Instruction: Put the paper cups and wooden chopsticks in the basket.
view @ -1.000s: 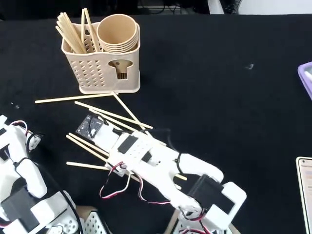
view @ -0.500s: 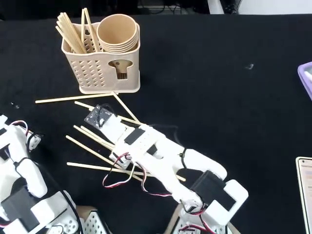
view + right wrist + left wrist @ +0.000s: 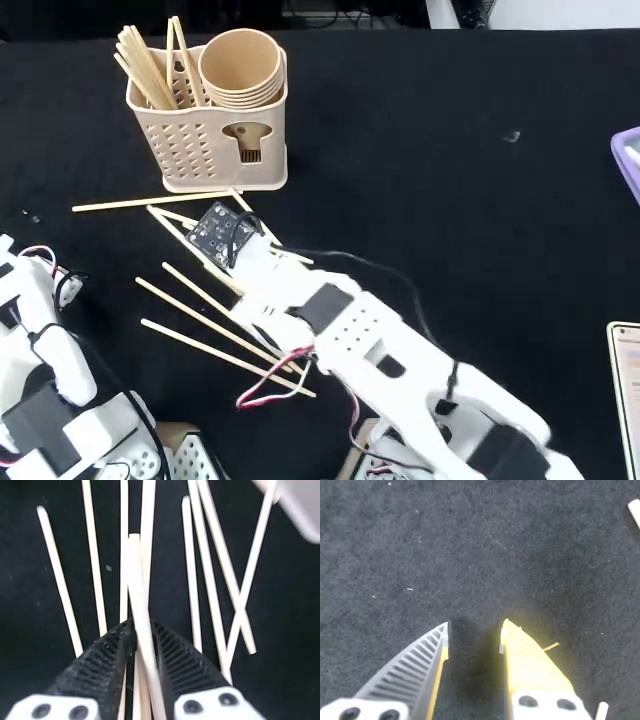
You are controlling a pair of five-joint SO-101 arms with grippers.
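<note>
We find the right gripper (image 3: pixel 142 625) with its black jaws drawn in almost together, pinching one wooden chopstick (image 3: pixel 136 575); the stick passes up between the jaws and projects well beyond their tips. In the high view the right arm (image 3: pixel 360 340) reaches from the table's near edge towards 10 o'clock, its wrist over the scattered sticks.

The loose chopsticks (image 3: pixel 215 350) lie flat on the black table (image 3: pixel 450 200), from about 6 to 8 o'clock of the wrist; several cross one another; one more, the single stick (image 3: pixel 150 202), lies apart at about 10 o'clock, just before the basket. All are pale, thin, straight and bare wood.

The basket (image 3: pixel 215 150) stands at 12 o'clock of the wrist, near it; cream plastic, perforated walls, upright. Its right compartment holds the paper cups (image 3: pixel 240 60), nested in a stack, tan, mouths up; its left compartment holds a bundle of chopsticks (image 3: pixel 148 65), leaning towards 11 o'clock.

The left gripper (image 3: pixel 474 627) hangs over bare cloth, its jaws parted by a moderate gap with nothing between them; the left arm (image 3: pixel 50 390) sits at the table's near left corner, well apart from the basket.
</note>
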